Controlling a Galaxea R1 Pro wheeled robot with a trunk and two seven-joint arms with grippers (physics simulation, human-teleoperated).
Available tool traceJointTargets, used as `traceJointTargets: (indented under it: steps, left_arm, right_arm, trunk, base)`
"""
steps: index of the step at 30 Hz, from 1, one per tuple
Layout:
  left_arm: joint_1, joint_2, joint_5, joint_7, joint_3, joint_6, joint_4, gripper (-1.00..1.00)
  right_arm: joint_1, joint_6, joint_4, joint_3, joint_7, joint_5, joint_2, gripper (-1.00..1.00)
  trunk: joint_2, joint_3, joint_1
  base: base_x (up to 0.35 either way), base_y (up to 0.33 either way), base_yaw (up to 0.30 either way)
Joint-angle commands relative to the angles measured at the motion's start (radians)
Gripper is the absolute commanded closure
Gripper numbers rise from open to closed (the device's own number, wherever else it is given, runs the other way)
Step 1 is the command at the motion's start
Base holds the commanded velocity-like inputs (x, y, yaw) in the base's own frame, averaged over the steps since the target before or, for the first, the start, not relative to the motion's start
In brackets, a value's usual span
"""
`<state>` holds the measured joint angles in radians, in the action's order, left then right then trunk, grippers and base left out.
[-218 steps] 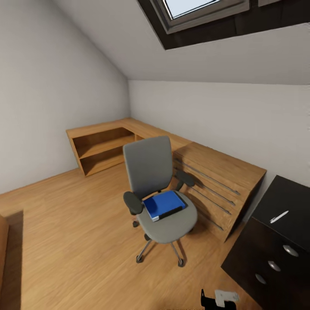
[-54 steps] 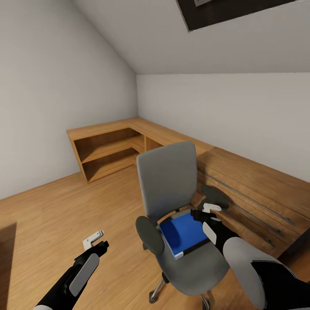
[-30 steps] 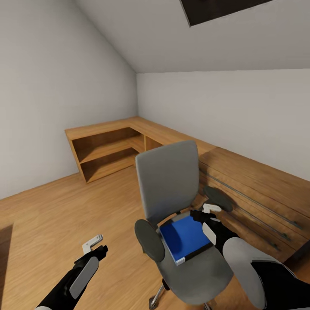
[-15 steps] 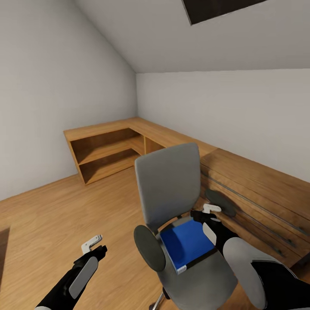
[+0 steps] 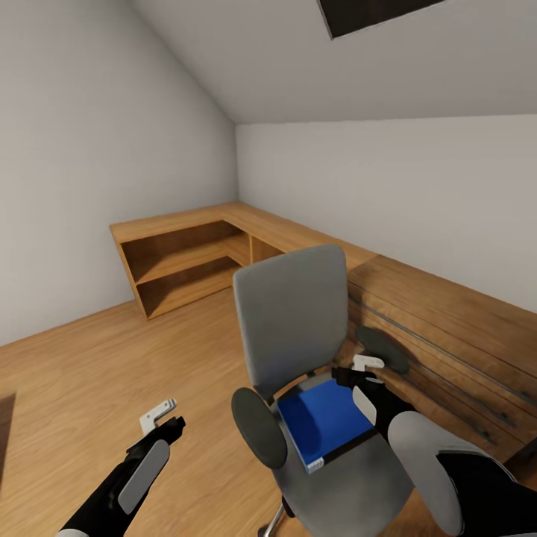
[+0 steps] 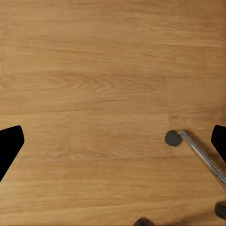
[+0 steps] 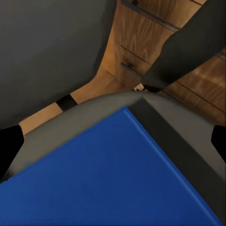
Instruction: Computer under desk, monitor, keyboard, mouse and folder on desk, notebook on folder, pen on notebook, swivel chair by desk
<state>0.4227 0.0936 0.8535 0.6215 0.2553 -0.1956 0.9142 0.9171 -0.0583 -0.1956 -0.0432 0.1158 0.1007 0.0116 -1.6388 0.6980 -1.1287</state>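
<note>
Right gripper (image 5: 358,371) jaws spread above folder (image 5: 325,419) corner on swivel chair (image 5: 298,328); drop lower, pinch the edge squarely. Left gripper (image 5: 162,418) jaws spread, idle.

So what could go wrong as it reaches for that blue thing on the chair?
The swivel chair stands on castors, so a push from the right end effector could roll or turn it away. The folder lies flat on the seat, so the open fingers may struggle to get under its edge. The armrest sits close by and could be bumped.
</note>
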Motion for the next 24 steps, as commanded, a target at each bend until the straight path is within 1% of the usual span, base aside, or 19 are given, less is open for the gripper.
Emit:
traceJointTargets:
  steps: [1,6,19,24]
  left_arm:
    - [0.001,0.001,0.004,0.007,0.004,-0.002,0.002,-1.0]
    - [0.001,0.001,0.005,0.007,0.004,-0.002,0.003,-1.0]
    - [0.001,0.001,0.006,0.008,0.004,-0.002,0.003,-1.0]
    - [0.001,0.001,0.006,0.009,0.004,-0.002,0.002,-1.0]
  right_arm:
    - [0.0,-0.005,-0.002,-0.004,0.002,0.004,0.0,-1.0]
    - [0.0,-0.008,-0.002,-0.004,0.002,-0.005,-0.001,-1.0]
    - [0.0,-0.008,-0.002,-0.004,0.002,-0.008,-0.001,-1.0]
    - [0.0,-0.007,-0.003,-0.004,0.002,-0.01,-0.001,-1.0]
  trunk:
    - [-0.008,0.004,-0.004]
    - [-0.043,0.02,-0.023]
    - [-0.134,0.061,-0.073]
    - [-0.134,0.061,-0.073]
  base:
    - [0.0,0.0,0.0]
    - [0.0,0.0,0.0]
    - [0.0,0.0,0.0]
    - [0.0,0.0,0.0]
